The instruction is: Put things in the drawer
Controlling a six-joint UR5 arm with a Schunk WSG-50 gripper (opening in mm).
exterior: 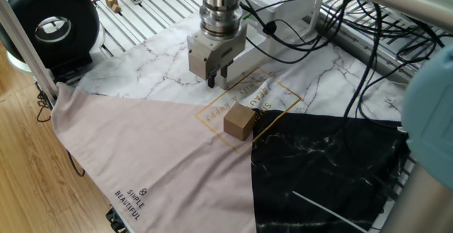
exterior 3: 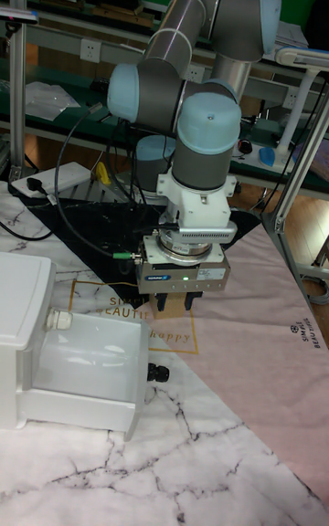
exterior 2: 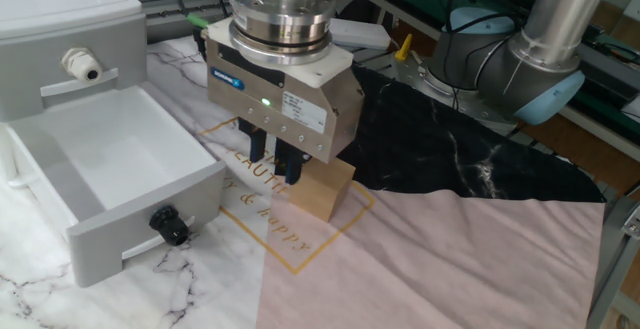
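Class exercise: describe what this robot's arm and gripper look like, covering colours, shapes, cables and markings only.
The arm has thick silver-grey tubes with light blue joint caps. The boxy metallic gripper carries a blue label, a lit green light and short dark fingers. Black cables run beside it.
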